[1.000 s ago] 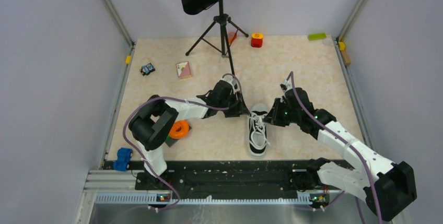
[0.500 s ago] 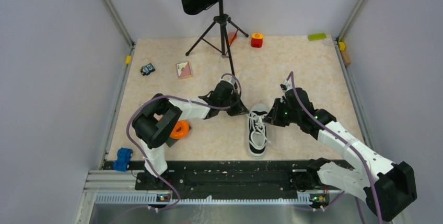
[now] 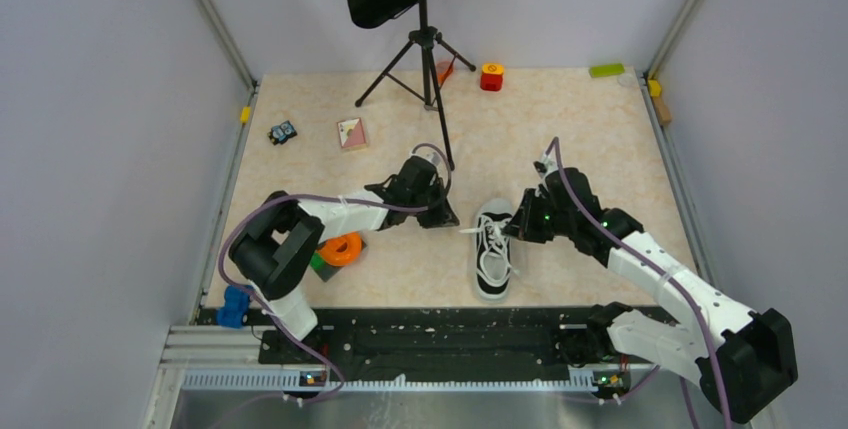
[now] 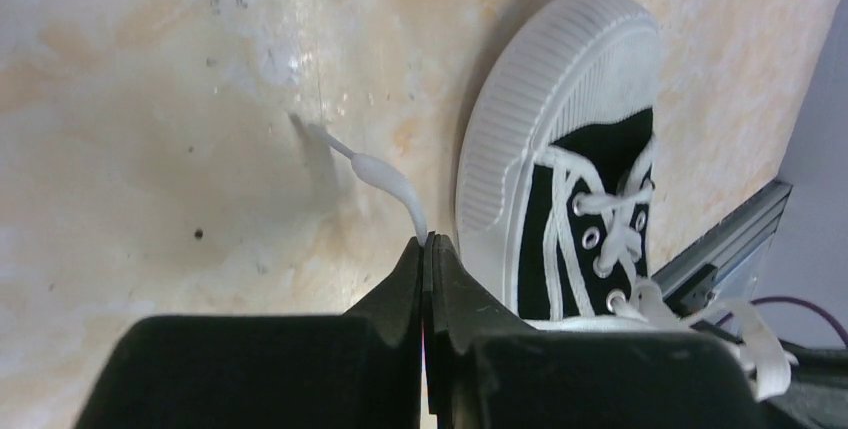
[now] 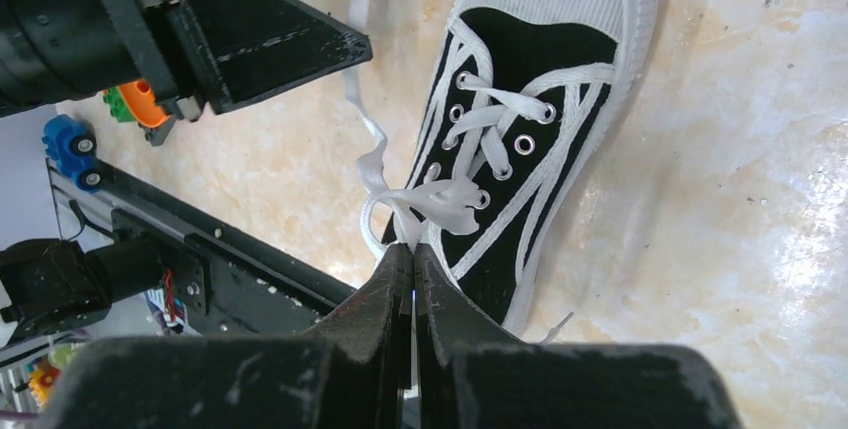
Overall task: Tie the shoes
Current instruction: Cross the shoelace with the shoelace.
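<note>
**Ana:** Beige mottled tabletop (image 3: 560,119), pale grey walls around it. Where is the shoe?

**Ben:** The small black canvas low-top sneaker (image 3: 493,249) with a white rubber toe cap and white sole lies flat near the middle of the table. It is between the two arms, with its toe pointing away from their bases.

**Ana:** And the left gripper (image 3: 447,217)?

**Ben:** It is low over the table, just beside the toe on the shoe's left. Its jaws are clenched on a white lace strand (image 4: 385,177). In the left wrist view the strand comes out from between the tips and its free end trails across the tabletop.

**Ana:** The right gripper (image 3: 513,232)?

**Ben:** It is against the shoe's right side, also pressed together. The right wrist view shows its fingertips (image 5: 395,271) pinching a bunched white lace loop (image 5: 440,197) beside the lower eyelets.

**Ana:** Anything else around?

**Ben:** A black perforated music stand on a tripod (image 3: 425,39) is at the back. A flat orange ring (image 3: 345,247) lies beside the left arm, and a blue toy block (image 3: 237,301) is at the near left corner. All are well apart from the sneaker.
</note>
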`<state>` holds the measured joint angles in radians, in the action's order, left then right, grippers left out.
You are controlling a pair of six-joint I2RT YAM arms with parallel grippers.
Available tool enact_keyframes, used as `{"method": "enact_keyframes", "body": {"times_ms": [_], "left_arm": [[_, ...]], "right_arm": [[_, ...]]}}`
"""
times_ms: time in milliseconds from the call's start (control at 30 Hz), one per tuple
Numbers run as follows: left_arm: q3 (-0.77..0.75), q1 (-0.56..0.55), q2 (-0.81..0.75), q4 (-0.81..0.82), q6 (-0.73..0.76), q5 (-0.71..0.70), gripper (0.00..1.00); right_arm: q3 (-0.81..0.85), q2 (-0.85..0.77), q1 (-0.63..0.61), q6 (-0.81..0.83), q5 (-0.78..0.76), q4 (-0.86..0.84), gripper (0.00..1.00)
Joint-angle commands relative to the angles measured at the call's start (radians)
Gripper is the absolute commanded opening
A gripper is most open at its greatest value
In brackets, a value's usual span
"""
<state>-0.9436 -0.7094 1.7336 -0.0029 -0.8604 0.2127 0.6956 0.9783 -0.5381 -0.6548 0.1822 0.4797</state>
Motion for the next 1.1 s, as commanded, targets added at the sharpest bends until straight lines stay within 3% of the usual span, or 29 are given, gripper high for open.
{"method": "enact_keyframes", "body": {"times_ms": [0,200,500,533,600,667,933,1067], "left_arm": [[0.027,0.001,-0.095,-0.109,0.065,0.025,0.0],[0.006,0.001,-0.092,-0.221,0.159,0.035,0.0],[-0.016,-0.003,0.048,-0.125,0.195,0.154,0.0],[-0.019,-0.006,0.053,-0.116,0.198,0.159,0.02],[-0.019,-0.008,0.037,-0.114,0.206,0.146,0.23],[-0.01,-0.006,-0.004,-0.117,0.21,0.128,0.32],[-0.035,-0.003,-0.202,-0.197,0.197,0.001,0.37],[-0.07,-0.004,-0.236,-0.138,0.168,0.085,0.38]], "right_arm": [[0.047,0.018,0.009,0.02,0.044,-0.031,0.0],[0.037,0.054,-0.002,0.037,0.081,-0.044,0.0],[0.059,0.094,-0.003,0.109,0.045,-0.031,0.0],[0.071,0.101,-0.003,0.125,0.04,-0.018,0.0],[0.097,0.115,-0.003,0.15,0.035,0.003,0.0],[0.108,0.125,-0.003,0.169,0.038,0.016,0.0],[0.113,0.129,-0.005,0.187,0.054,0.017,0.0],[0.112,0.132,-0.006,0.191,0.057,0.016,0.0]]}}
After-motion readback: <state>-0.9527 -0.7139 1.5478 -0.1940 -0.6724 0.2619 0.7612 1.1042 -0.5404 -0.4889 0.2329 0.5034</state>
